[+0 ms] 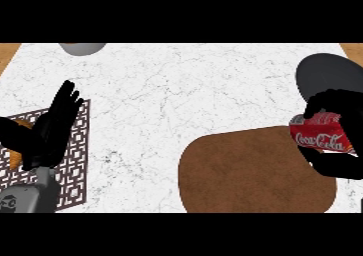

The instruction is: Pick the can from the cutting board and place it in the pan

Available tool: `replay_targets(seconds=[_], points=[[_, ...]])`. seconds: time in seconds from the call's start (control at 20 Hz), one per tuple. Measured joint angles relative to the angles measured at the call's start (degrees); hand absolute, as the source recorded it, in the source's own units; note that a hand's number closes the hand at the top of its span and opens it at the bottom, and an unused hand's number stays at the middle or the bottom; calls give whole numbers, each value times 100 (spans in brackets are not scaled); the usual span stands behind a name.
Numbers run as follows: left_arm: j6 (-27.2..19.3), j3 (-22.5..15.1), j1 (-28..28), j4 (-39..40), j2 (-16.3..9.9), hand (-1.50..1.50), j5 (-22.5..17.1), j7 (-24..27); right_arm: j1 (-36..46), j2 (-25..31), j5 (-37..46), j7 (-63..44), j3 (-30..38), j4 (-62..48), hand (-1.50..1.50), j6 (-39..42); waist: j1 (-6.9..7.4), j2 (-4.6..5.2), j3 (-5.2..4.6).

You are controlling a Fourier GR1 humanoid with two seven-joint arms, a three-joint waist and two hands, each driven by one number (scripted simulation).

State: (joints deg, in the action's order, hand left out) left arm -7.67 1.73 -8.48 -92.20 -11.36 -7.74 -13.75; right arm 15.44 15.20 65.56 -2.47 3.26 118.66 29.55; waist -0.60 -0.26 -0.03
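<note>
A red cola can (322, 133) lies on its side in my right hand (339, 162), whose fingers and thumb curl round it. The can hangs over the right edge of the round brown cutting board (250, 172), just below the dark grey pan (331, 72) at the upper right. My fingers overlap the pan's lower rim. My left hand (51, 130) rests open at the left, fingers straight and pointing up, over a patterned mat.
A brown patterned mat (73, 165) lies at the left with an orange item (18, 145) partly hidden behind my left hand. A grey bowl (82, 48) peeks in at the top left. The white marble counter (184, 85) spreads across the middle.
</note>
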Motion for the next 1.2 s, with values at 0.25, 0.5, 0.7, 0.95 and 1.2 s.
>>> replay_targets(seconds=[0.25,0.5,0.7,0.95,1.2], points=[[68,45,-9,-80,1,0,-10,-89,585,62,-374,-329,616,-34,150,354,48,14,0],[153,152,-166,43,-33,0,-49,-95,1008,344,-606,-126,1355,-976,150,-126,75,31,2],[291,215,-74,93,-50,0,-103,49,1191,671,-828,333,1920,-1976,150,-681,101,39,5],[257,204,-172,216,1,0,3,121,1623,1244,-1055,1012,2452,-3544,150,-1323,121,50,7],[248,149,-153,102,61,0,36,62,1996,1752,-1172,1890,2770,-5339,150,-2092,171,64,9]])
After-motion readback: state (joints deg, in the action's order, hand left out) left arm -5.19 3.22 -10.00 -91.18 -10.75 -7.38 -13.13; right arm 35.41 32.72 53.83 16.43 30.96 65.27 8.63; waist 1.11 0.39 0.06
